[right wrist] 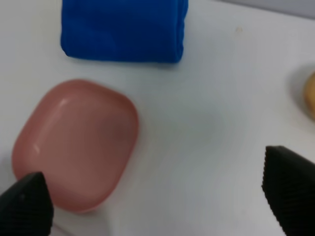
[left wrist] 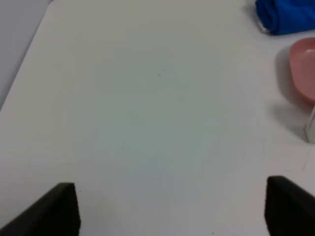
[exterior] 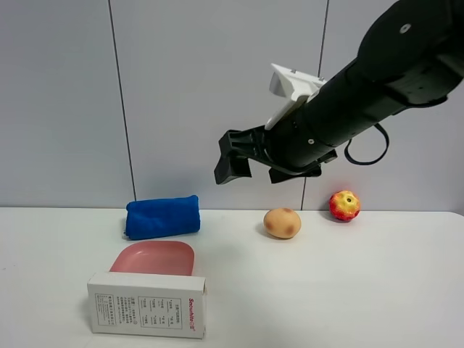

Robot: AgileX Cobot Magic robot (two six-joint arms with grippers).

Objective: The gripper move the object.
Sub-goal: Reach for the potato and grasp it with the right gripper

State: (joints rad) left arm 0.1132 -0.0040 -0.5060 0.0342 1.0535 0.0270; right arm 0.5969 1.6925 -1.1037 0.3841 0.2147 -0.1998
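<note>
The object is a tan-orange, egg-shaped lump (exterior: 283, 222) with a brownish blotch, lying on the white table near the back wall. Only its edge shows in the right wrist view (right wrist: 311, 94). My right gripper (exterior: 250, 172), a black claw on a dark arm with a white bracket, hangs open and empty well above the table, up and to the left of the object. In its own view (right wrist: 157, 196) the jaws are wide apart over the table beside the pink dish. My left gripper (left wrist: 172, 211) is open and empty over bare table; it is out of the exterior view.
A blue folded cloth (exterior: 163, 216) lies at the back left. A pink dish (exterior: 154, 257) sits in front of it, and a white box (exterior: 147, 304) stands in front of the dish. A red-and-yellow apple (exterior: 344, 205) sits right of the object.
</note>
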